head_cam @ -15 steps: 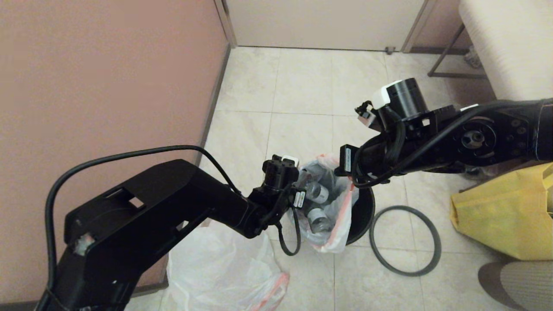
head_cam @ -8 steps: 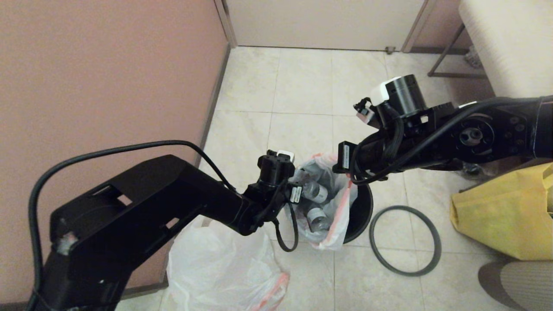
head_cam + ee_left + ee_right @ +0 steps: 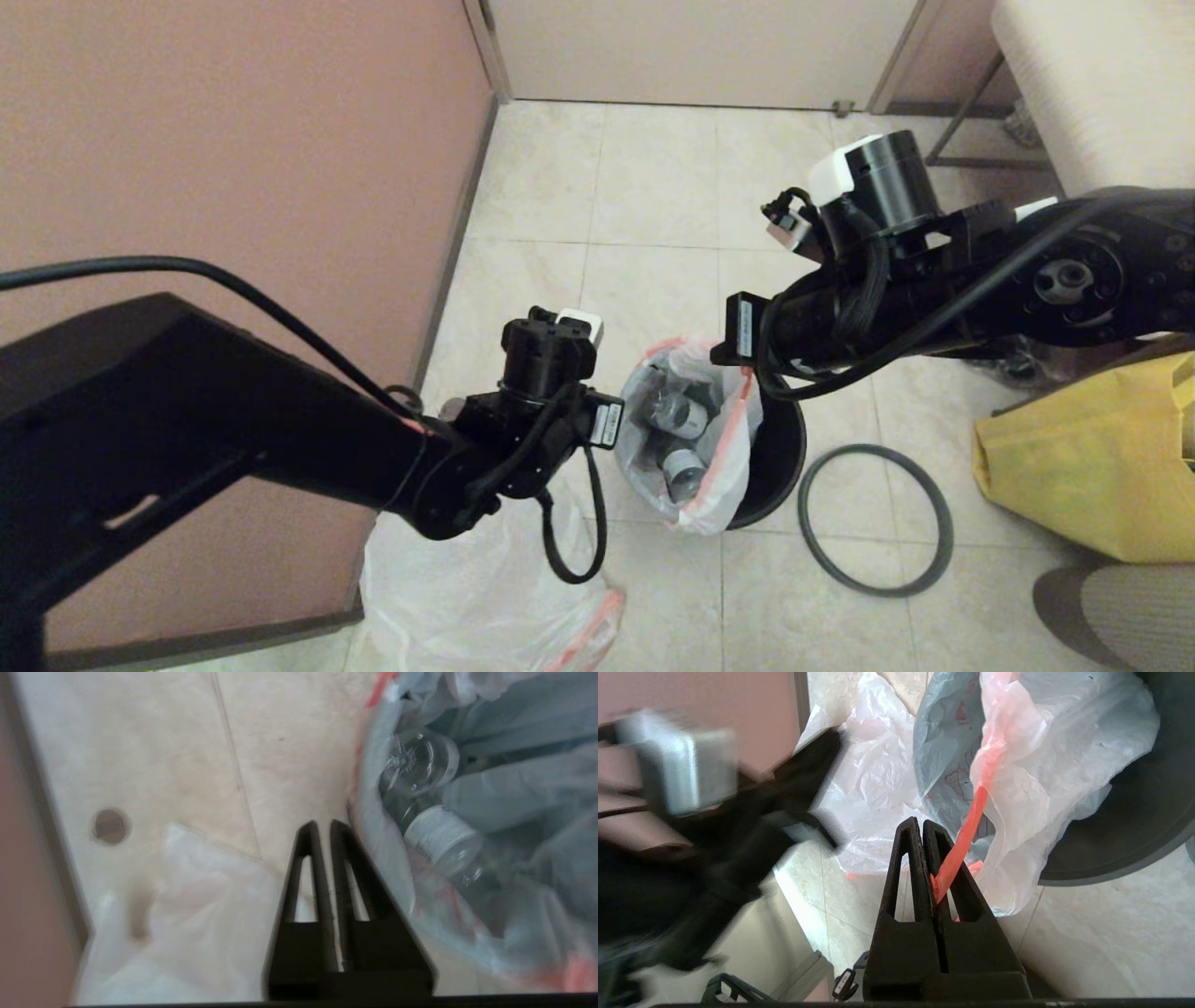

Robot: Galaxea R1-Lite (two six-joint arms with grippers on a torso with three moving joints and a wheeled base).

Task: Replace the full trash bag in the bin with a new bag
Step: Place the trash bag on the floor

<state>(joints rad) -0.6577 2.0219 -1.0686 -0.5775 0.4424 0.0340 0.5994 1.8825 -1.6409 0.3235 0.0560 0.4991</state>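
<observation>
At the middle of the tiled floor (image 3: 653, 177), the thin translucent white trash bag with its orange drawstring band (image 3: 695, 439) sits half out of the small round black plastic bin (image 3: 780, 457), clear white-labelled bottles (image 3: 439, 835) showing through its open mouth. It looks light but awkward: the film is soft, slippery and likely to tear, and the loose bottles would shift if it swings. The drawstring band (image 3: 971, 821) seems the sound place to take it, being folded thicker than the film.

The right gripper (image 3: 923, 826) is clenched on that orange band at the bag's mouth, just above the bin. The left gripper (image 3: 322, 828) hangs just beside the bag's outer wall, its fingers slightly apart, holding nothing.

Near the bin on its right lies the separate grey hoop (image 3: 876, 519), flat on the tiles. Against the pink wall (image 3: 233, 140), under the left arm, lies a crumpled thin white plastic bag with an orange edge (image 3: 476, 597), probably the new one. A yellow bag (image 3: 1083, 467) slumps at the floor's right edge, and a pale door (image 3: 691, 47) closes the far side.
</observation>
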